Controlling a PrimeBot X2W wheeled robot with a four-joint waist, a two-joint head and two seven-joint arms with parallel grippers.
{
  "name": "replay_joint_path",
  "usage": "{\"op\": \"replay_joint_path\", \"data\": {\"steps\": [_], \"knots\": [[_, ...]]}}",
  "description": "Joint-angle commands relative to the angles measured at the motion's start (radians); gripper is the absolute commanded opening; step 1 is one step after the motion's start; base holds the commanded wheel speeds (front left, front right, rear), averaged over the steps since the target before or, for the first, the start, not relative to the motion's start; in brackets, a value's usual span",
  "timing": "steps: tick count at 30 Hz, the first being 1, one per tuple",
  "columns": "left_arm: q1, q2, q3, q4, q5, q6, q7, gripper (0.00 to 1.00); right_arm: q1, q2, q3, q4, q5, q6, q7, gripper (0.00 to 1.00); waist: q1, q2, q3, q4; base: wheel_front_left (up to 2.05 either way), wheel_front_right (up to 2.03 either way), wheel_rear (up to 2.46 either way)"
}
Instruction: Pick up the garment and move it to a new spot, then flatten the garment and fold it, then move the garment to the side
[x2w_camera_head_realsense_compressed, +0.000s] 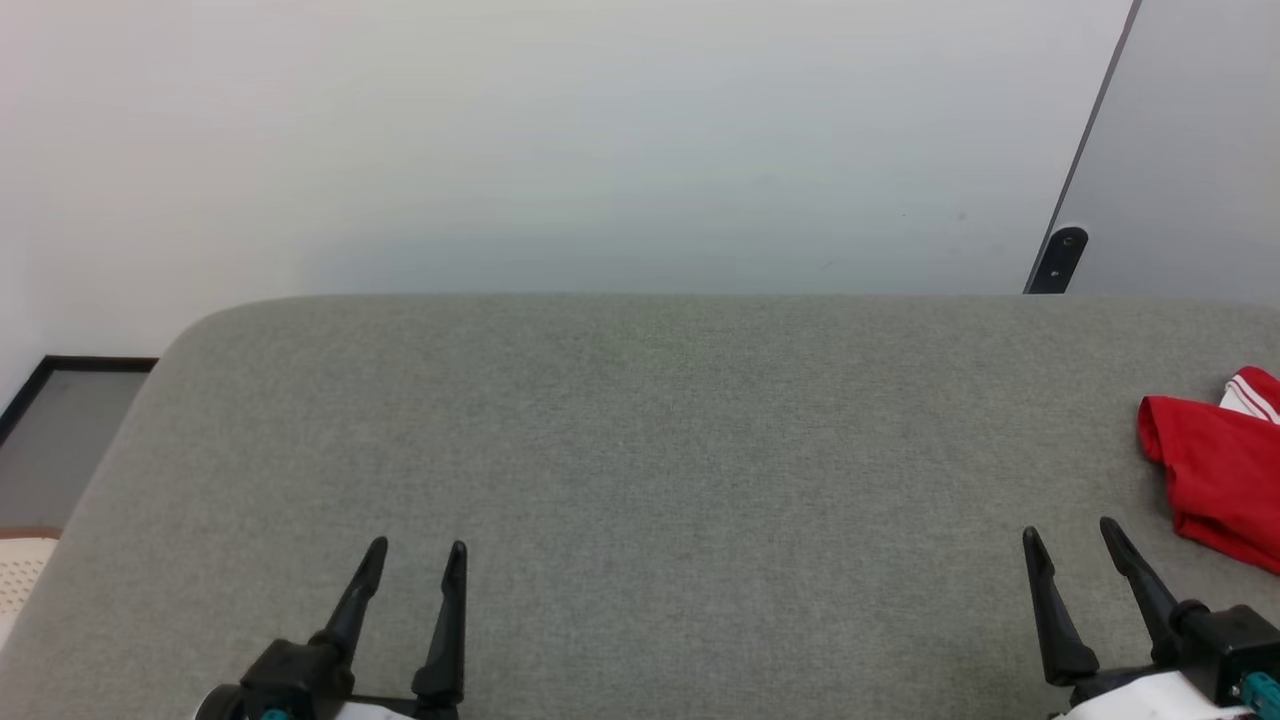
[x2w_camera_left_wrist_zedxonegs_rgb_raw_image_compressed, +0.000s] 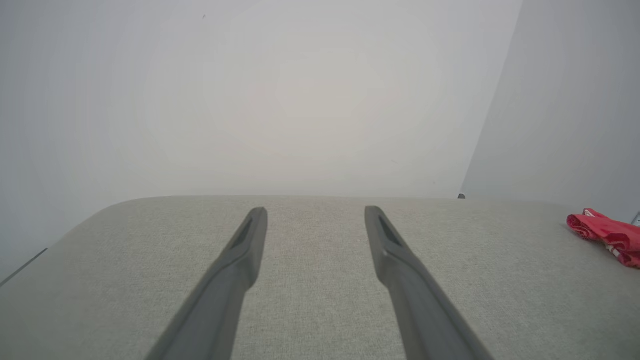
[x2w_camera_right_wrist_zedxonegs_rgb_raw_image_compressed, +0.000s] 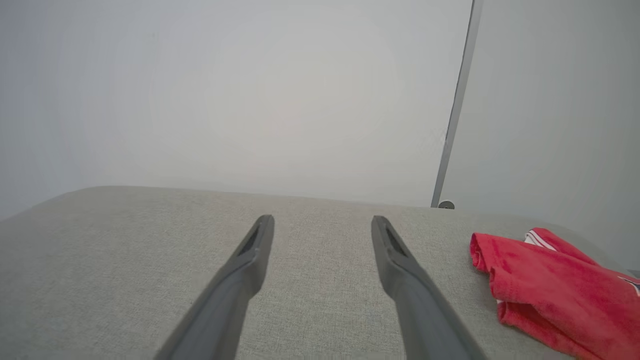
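Note:
The garment (x2w_camera_head_realsense_compressed: 1220, 468) is a crumpled red T-shirt with a bit of white striped trim, lying at the far right of the grey fabric surface (x2w_camera_head_realsense_compressed: 640, 430) and partly cut off by the frame edge. In the right wrist view the garment (x2w_camera_right_wrist_zedxonegs_rgb_raw_image_compressed: 550, 287) lies to the right of the fingers. The left wrist view has the garment (x2w_camera_left_wrist_zedxonegs_rgb_raw_image_compressed: 607, 235) small at its right edge. My right gripper (x2w_camera_head_realsense_compressed: 1070, 535) stands open with nothing in it, a little left of and nearer than the shirt. At the lower left, my left gripper (x2w_camera_head_realsense_compressed: 415, 550) is open and empty too.
A pale wall (x2w_camera_head_realsense_compressed: 600, 140) rises behind the surface's rounded back edge. A grey panel (x2w_camera_head_realsense_compressed: 1200, 130) with a small dark bracket (x2w_camera_head_realsense_compressed: 1060, 258) stands at the back right. To the left, floor and a dark-framed pane (x2w_camera_head_realsense_compressed: 60, 430) lie beyond the surface's edge.

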Motion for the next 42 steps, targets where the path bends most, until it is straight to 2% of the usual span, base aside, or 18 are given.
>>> {"op": "replay_joint_path", "data": {"steps": [1, 13, 14, 18, 42], "knots": [[0.003, 0.004, -0.001, -0.002, -0.006, -0.002, -0.001, 1.0, 0.012, 0.004, -0.004, 0.002, -0.004, -0.002, -0.004, 1.0, 0.0, 0.0, 0.0, -0.001, 0.0, 0.0, 0.0], [-0.001, -0.009, 0.011, 0.013, -0.05, -0.002, -0.001, 1.0, 0.007, 0.004, -0.005, 0.009, -0.005, -0.002, -0.004, 1.0, 0.0, 0.0, 0.002, 0.0, 0.0, 0.0, 0.0], [0.0, -0.008, 0.011, 0.017, -0.051, 0.0, 0.0, 0.0, 0.005, 0.005, -0.004, 0.011, 0.0, 0.0, 0.0, 0.0, 0.0, 0.0, 0.002, 0.0, 0.0, 0.0, 0.0], [0.017, -0.015, 0.01, 0.049, -0.067, 0.0, 0.004, 0.0, 0.022, 0.013, -0.004, 0.042, 0.015, 0.0, 0.008, 0.0, 0.0, 0.0, 0.003, 0.0, 0.0, 0.0, 0.0], [-0.04, -0.02, 0.051, 0.077, -0.478, 0.0, 0.117, 0.0, -0.019, 0.05, -0.055, 0.047, 0.432, 0.0, 0.119, 0.0, 0.0, 0.0, 0.018, 0.006, 0.0, 0.0, 0.0]]}}
